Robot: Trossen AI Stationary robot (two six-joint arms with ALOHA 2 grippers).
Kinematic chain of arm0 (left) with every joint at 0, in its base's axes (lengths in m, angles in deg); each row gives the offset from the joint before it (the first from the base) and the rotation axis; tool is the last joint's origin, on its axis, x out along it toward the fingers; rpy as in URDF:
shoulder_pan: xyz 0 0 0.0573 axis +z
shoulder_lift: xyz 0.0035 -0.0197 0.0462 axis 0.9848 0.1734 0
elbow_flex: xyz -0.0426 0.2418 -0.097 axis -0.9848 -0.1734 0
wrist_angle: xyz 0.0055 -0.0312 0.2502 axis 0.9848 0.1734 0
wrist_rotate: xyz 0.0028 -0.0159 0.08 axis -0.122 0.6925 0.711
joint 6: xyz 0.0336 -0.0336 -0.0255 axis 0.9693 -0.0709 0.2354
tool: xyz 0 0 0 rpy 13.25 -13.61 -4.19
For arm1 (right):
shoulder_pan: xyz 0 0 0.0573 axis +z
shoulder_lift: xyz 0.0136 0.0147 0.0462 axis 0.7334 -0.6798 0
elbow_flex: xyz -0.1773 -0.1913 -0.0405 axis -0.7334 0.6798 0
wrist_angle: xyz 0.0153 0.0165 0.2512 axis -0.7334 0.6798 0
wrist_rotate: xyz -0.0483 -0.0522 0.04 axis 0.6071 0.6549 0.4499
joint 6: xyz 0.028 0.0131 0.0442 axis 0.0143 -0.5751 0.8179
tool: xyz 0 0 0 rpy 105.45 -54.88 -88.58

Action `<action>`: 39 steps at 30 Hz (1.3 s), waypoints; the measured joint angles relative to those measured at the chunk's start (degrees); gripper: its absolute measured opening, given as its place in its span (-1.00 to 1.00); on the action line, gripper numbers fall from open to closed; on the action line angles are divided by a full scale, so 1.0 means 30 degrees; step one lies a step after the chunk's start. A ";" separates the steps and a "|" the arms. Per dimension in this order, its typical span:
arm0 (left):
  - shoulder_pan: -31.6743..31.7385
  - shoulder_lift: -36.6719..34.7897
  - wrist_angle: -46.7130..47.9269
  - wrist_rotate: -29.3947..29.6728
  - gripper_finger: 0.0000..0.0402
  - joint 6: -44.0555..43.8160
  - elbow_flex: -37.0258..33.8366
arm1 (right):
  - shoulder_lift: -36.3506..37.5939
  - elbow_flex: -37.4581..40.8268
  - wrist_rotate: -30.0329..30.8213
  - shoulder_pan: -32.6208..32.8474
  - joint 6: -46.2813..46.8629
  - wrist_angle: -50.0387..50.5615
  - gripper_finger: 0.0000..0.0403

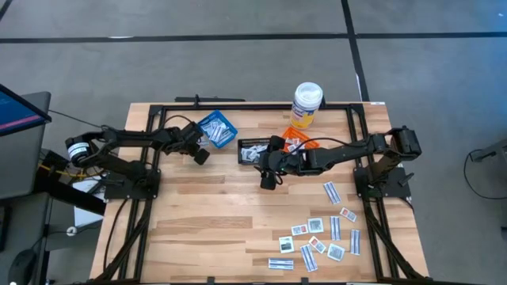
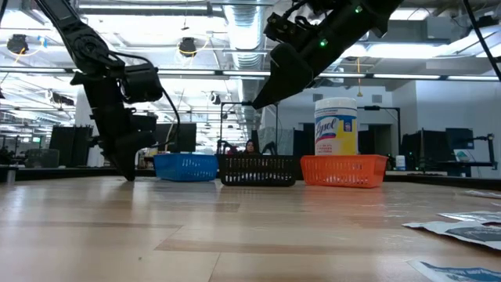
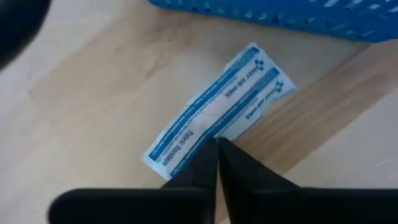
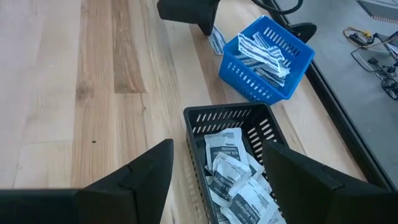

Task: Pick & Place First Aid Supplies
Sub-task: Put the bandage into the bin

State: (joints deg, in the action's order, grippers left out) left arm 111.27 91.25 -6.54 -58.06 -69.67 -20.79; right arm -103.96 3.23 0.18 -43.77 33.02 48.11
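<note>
The left gripper [image 3: 217, 146] had its fingers pinched together on a narrow bandage strip [image 3: 214, 112], their tips meeting over its long edge while the strip lay flat on the table [image 1: 198, 214], just beside the blue basket [image 1: 216, 129] near the far edge. That basket already held several similar strips. The right gripper [image 4: 214, 171] hung above the table with its fingers spread wide and nothing between them, over the black basket [image 4: 233, 118], which was heaped with square white packets [image 4: 233, 174] and stood midway along the far edge. Next along that edge sat the orange basket [image 2: 343, 170], with a tall white bottle [image 1: 307, 103] behind it. Toward the near right corner of the table, loose first aid packets [image 1: 321, 237], both strips and small squares, lay scattered flat, well apart from both grippers.
</note>
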 joint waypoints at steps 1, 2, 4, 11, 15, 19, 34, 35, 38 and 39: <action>-0.0018 -0.0005 0.0005 -0.0004 -0.95 -0.0205 -0.0007 | 0.0000 0.0000 -0.0006 0.0000 0.0000 0.0000 0.19; -0.0131 -0.0005 0.0005 -0.0012 -0.96 -0.0259 -0.0007 | 0.0000 0.0000 0.0000 0.0000 0.0000 0.0000 0.19; -0.0603 -0.0005 -0.0011 0.0234 -0.96 -0.0403 -0.0027 | 0.0000 0.0000 -0.0005 0.0000 0.0000 0.0000 0.19; -0.4332 -0.0101 -0.0387 0.2640 -0.98 -0.2044 -0.0093 | 0.0000 0.0000 -0.0006 -0.0051 0.0000 -0.0019 0.19; -0.6716 -0.0870 -0.0172 0.3953 -0.98 -0.3298 -0.0182 | 0.0000 0.0000 -0.0006 -0.0044 0.0000 -0.0015 0.19; -0.8679 -0.2262 -0.0451 0.5135 -0.98 -0.4216 -0.0153 | 0.0000 0.0000 -0.0006 -0.0015 0.0000 -0.0015 0.19; -0.9866 -0.5161 -0.4399 0.8217 -0.98 -0.0170 -0.0093 | 0.0000 0.0000 -0.0006 -0.0080 0.0000 -0.0690 0.19; -0.9362 -0.4963 -0.4992 0.7864 -0.98 0.0406 -0.0087 | 0.0000 0.0000 -0.0006 -0.0080 0.0000 -0.0782 0.19; -0.7557 -0.4242 -0.6082 0.6580 -0.97 0.1439 -0.0087 | 0.0000 0.0000 -0.0006 -0.0094 -0.0103 -0.0955 0.19; -0.6951 -0.3917 -0.6333 0.6214 -0.97 0.1622 -0.0085 | 0.0000 0.0000 -0.0006 -0.0123 -0.0159 -0.1003 0.19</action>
State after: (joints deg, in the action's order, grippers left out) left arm 90.42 79.50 -25.54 -39.42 -64.81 -21.04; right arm -103.96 3.23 0.16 -44.14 32.54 45.11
